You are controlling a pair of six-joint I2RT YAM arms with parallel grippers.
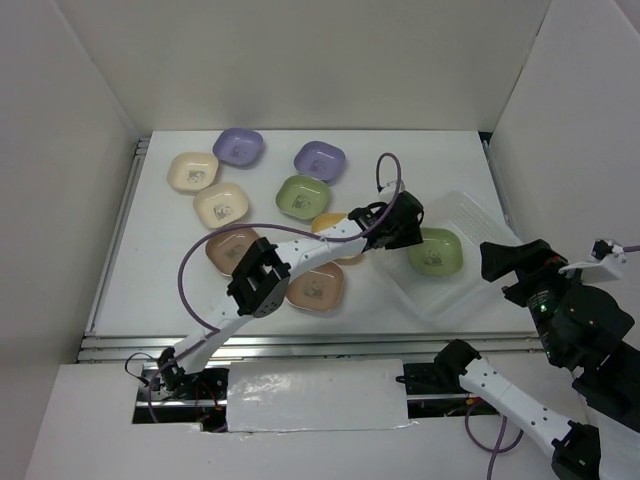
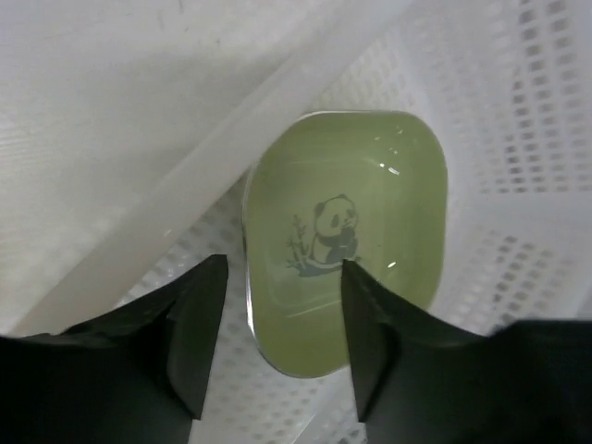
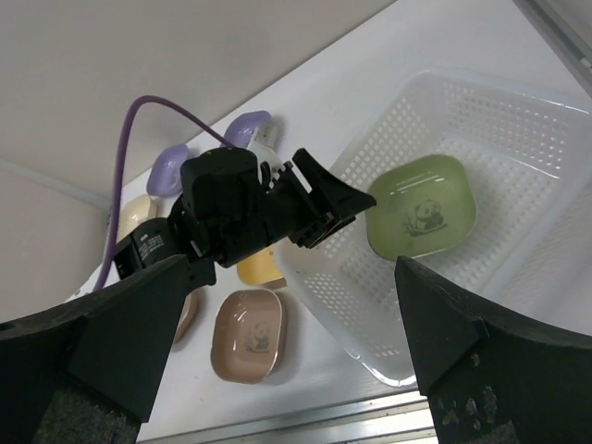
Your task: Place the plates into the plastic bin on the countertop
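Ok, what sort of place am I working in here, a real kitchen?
Probably a lab test cell, not a kitchen: plain white panel walls box in a flat white table with metal edge rails, and a left robot arm and right robot arm are mounted at its near edge.

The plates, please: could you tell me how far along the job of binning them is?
Done: one green plate lies in the plastic bin. In hand: nothing; the left tool hovers open above that plate. Left: eight plates on the countertop.
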